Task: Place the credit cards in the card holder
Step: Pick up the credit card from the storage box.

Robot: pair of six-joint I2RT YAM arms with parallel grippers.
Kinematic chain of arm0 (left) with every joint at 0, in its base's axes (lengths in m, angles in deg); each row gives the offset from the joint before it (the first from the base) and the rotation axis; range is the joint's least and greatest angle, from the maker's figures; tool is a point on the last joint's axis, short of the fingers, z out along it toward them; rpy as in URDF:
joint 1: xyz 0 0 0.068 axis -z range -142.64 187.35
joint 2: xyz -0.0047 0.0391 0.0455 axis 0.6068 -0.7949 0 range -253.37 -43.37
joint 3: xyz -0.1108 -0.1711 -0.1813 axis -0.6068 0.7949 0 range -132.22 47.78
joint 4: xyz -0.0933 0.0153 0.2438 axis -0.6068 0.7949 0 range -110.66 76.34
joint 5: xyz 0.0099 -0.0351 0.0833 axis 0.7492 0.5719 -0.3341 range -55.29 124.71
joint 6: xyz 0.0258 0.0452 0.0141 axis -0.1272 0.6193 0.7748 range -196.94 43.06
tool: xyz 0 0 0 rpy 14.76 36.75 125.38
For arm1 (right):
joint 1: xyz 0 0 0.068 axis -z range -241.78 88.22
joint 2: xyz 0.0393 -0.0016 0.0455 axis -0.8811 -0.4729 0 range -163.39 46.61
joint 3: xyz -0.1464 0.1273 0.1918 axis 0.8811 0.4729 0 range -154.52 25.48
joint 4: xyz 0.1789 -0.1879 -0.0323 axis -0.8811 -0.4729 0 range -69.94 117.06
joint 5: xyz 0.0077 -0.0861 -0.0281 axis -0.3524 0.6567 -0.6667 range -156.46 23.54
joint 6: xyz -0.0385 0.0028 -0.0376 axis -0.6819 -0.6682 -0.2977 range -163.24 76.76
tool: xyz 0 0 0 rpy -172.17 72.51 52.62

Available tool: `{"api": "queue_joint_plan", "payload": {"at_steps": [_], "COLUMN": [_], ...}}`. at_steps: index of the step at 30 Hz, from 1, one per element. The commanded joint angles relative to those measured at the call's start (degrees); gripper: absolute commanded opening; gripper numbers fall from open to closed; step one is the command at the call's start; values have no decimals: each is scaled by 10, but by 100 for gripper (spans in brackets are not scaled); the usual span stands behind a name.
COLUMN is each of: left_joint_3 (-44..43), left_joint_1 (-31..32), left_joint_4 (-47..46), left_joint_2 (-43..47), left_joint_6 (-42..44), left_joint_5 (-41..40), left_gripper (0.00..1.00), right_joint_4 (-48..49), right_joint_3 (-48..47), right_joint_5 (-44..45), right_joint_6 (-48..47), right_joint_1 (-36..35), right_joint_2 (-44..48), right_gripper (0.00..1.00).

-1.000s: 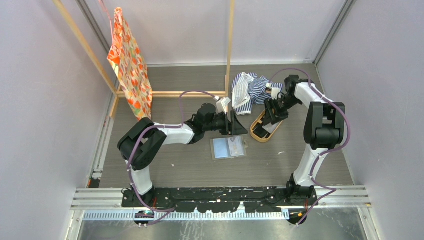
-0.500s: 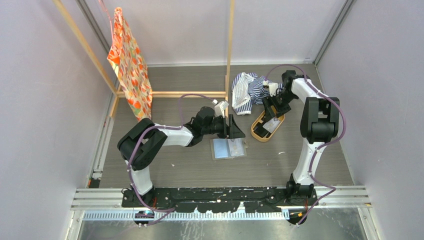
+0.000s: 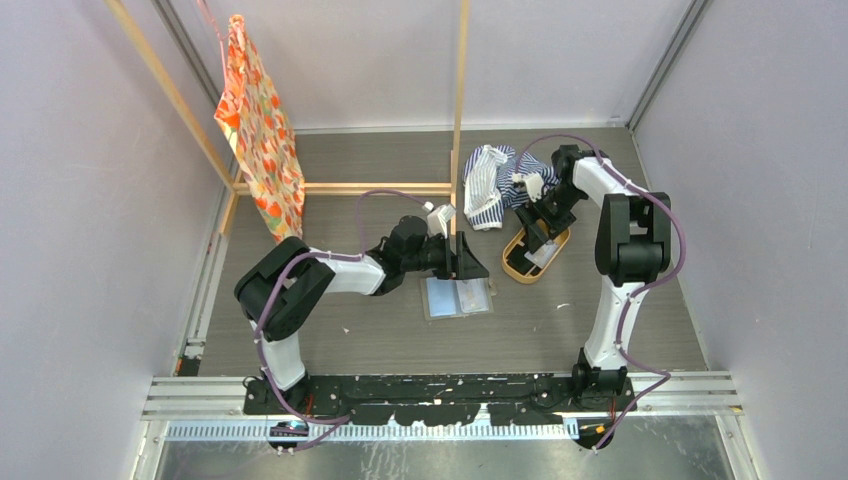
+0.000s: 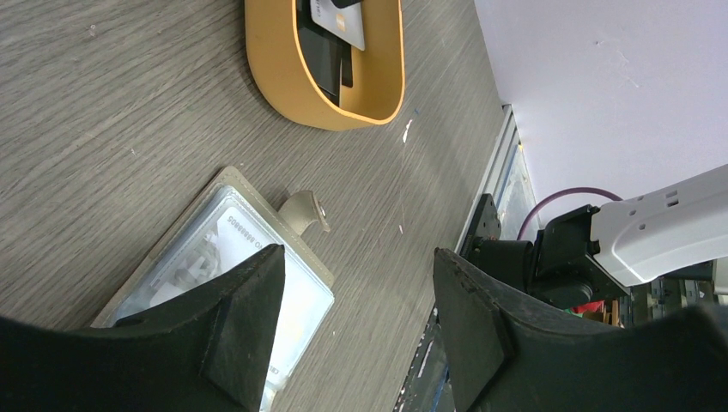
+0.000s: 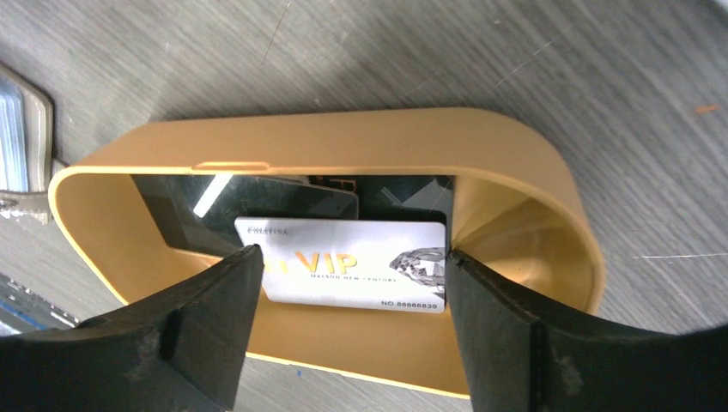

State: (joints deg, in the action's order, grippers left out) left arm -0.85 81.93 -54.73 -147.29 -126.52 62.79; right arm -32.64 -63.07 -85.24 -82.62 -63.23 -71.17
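I'm straddling the white card (image 5: 369,279) in the tray (image 5: 515,172) with my right hand (image 5: 349,257), apart for a pinch; my left hand (image 4: 356,262), also apart, is hovering over the wallet (image 4: 215,245).

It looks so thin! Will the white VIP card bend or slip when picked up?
Probably stiff: the white VIP card lies flat with straight edges. Likely slippery: its face looks smooth. It rests on dark cards in the orange tray, so it might slide.

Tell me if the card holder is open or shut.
Open: the card holder lies spread flat on the table, both inner halves facing up.
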Motion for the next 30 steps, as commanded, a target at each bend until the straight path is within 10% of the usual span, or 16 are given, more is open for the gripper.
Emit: {"api": "queue_joint_plan", "payload": {"at_steps": [1, 9, 30], "left_joint_3": [3, 3, 4], "left_joint_1": [2, 2, 2], "left_joint_4": [-34, -34, -33], "left_joint_2": [29, 31, 33], "left_joint_6": [-2, -3, -2], "left_joint_5": [0, 1, -1], "left_gripper": [65, 65, 65], "right_joint_4": [-35, 19, 52], "right_joint_3": [-3, 52, 70], "right_joint_5": [3, 81, 48], "right_joint_6": [-46, -49, -6], "right_joint_1": [-11, -35, -30], "right_joint_2": [21, 15, 59], "right_gripper": [99, 98, 36]}}
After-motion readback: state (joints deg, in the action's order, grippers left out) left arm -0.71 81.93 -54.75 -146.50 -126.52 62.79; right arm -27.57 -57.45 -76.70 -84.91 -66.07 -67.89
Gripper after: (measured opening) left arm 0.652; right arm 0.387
